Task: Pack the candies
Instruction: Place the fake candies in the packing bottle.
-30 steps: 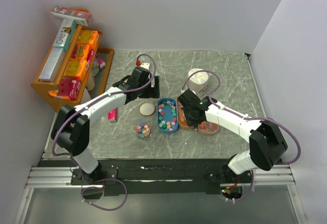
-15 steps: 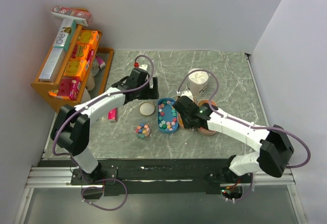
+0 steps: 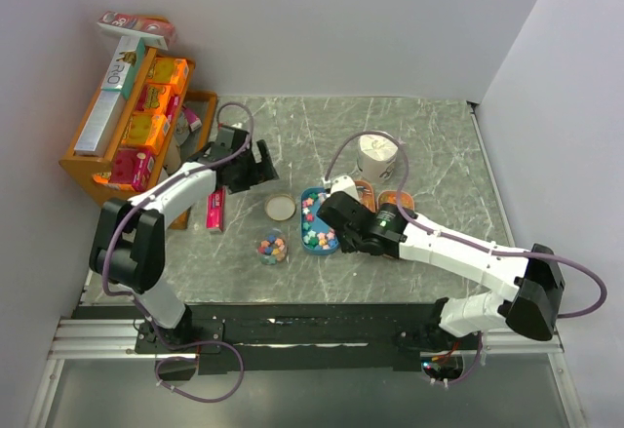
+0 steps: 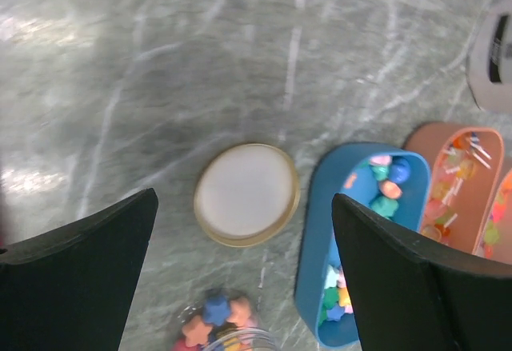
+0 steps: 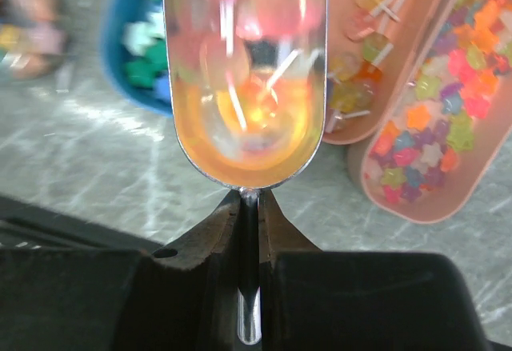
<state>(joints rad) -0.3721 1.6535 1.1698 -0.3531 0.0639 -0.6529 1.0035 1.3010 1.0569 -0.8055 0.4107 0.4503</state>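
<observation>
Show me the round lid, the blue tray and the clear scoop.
round lid [image 4: 246, 194]: left wrist view, centre of its top.
blue tray [image 4: 309, 267]: left wrist view, its left wall.
clear scoop [image 5: 210, 155]: right wrist view, bare bowl near the handle.

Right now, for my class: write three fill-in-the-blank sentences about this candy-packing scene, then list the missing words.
1. The right gripper grips a clear scoop by its ____.
2. The left gripper, holding nothing, has its jaws ____.
3. Beside the round lid, candies lie in a ____ tray.
Missing words: handle, open, blue.
</observation>
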